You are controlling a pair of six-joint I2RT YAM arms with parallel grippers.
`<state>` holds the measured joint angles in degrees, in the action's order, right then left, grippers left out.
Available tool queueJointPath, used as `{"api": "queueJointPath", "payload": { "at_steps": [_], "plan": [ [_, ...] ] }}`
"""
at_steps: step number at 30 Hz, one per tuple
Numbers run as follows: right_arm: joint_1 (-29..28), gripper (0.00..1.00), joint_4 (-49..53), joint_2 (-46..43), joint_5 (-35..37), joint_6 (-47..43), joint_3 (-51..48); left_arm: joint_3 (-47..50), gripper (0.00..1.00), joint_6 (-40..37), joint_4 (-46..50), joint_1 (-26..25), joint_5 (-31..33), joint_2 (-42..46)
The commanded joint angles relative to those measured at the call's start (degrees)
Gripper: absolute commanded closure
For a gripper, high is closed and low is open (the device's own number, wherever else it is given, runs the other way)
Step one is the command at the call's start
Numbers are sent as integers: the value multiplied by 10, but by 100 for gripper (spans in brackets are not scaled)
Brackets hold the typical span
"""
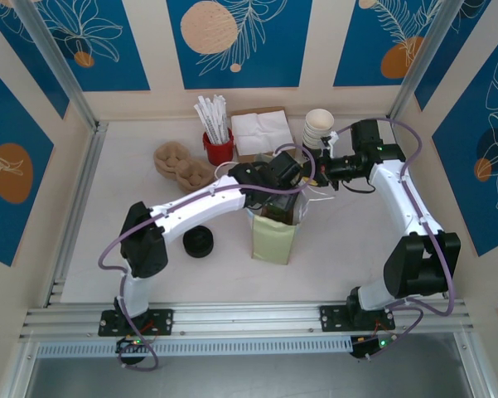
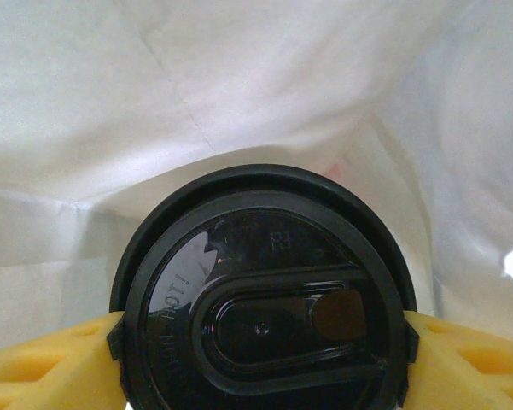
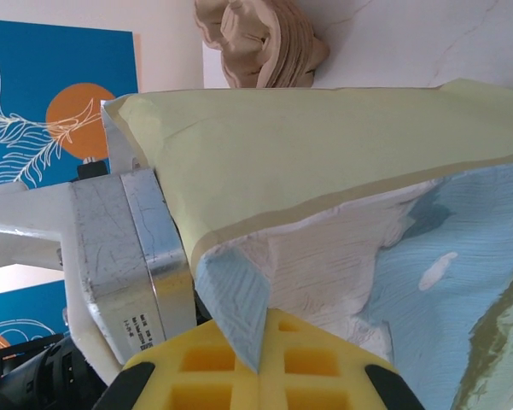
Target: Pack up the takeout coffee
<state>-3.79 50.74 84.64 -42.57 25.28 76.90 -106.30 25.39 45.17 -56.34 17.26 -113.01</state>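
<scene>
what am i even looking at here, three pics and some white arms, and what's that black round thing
Two robot arms stand bolted at a table's near edge. One picture looks down from above; the other two come from cameras on each wrist. The black round thing is the lid of a coffee cup, held by the left end effector inside a white-lined paper bag. The right end effector pinches the bag's rim. Also on the table: a red cup of straws, napkins, stacked paper cups, cardboard cup carriers and loose black lids.

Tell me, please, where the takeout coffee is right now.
In the left wrist view the takeout coffee sits clamped in the left tool, down inside the white-lined paper bag at the table's centre.
</scene>
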Motion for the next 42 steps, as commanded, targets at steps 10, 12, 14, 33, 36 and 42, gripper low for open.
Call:
{"api": "queueJointPath", "payload": {
  "at_steps": [10,12,14,33,36,42],
  "plan": [
    [-11,100,-24,-37,2,-9,-2,-20,26,11,42,10,-9,36],
    [-10,100,-26,-41,7,-11,-5,-13,26,9,39,10,-10,40],
    [-10,100,-25,-43,8,-13,-6,-8,26,7,36,10,-12,40],
    [-11,100,-26,-24,7,-22,-3,-10,26,-6,14,27,-35,-11],
    [-11,100,-26,-18,8,-22,1,-10,26,-7,13,27,-40,-17],
    [-11,100,-27,-10,7,-22,9,-22,26,-6,32,28,-45,-33]
  ]
}}
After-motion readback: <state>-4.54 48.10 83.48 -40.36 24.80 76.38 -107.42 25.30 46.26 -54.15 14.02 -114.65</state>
